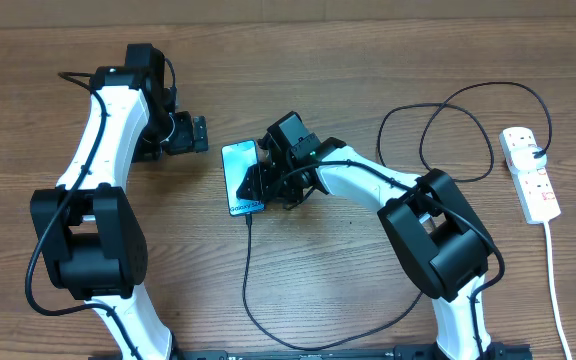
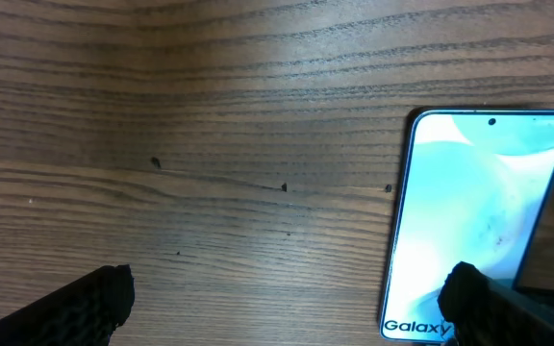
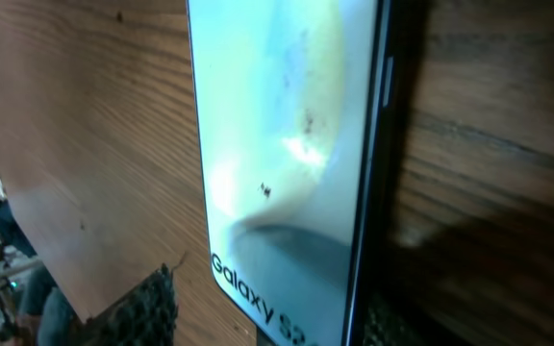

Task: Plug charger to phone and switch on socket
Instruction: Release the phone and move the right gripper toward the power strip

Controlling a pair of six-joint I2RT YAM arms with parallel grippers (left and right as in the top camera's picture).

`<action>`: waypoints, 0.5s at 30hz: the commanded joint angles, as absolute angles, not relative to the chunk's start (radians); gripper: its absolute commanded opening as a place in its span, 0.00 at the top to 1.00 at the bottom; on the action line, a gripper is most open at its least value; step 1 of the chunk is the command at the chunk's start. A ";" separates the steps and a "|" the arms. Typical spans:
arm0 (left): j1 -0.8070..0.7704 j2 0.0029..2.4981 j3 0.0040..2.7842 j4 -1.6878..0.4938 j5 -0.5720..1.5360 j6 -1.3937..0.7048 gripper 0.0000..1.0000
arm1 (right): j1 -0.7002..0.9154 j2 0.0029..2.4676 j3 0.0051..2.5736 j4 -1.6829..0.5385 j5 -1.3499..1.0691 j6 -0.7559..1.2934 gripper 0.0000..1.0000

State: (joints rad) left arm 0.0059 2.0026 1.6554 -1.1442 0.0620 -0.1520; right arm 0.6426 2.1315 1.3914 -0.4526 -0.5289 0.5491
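Two claws, one phone, one charger, one socket. Task judged partway at best.

1. Right claw (image 3: 269, 322): fingers about half open, one over the phone's screen near its "Galaxy" end. The phone's left edge is clear of fingers in the overhead view, so the claw appears to reach over it, not grip. The other finger sits in shadow, and contact there cannot be told.

2. Left claw (image 2: 287, 308): wide and empty, raised over the wood. The phone lies just past its right finger, apart from it in the overhead view.

3. Charger (image 1: 247, 270): leaves the phone's end directly below the right claw. It trails away in a long loop beside that arm and comes round to the socket. The tip is too small to make out from overhead and is outside both wrist views, so whether it is seated cannot be told.

4. Socket (image 1: 530, 180): well apart from both claws, out beyond the right arm. A black plug (image 1: 538, 152) sits in it. The switch position is too small to read.

Status:
- Done: plug in socket; cable end at the phone.
- Unconfirmed: connector in the port.
- Left: the switch, with no claw near it. The right claw is the nearer one.
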 commanded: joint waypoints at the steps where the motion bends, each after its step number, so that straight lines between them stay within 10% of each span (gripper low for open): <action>1: -0.003 1.975 1.657 -1.147 0.048 -0.162 0.00 | 0.628 2.096 1.389 -0.467 -0.463 0.521 0.37; 15: -0.003 1.975 1.657 -1.147 0.048 -0.162 0.00 | 0.390 1.765 1.435 -1.008 -0.193 0.467 0.10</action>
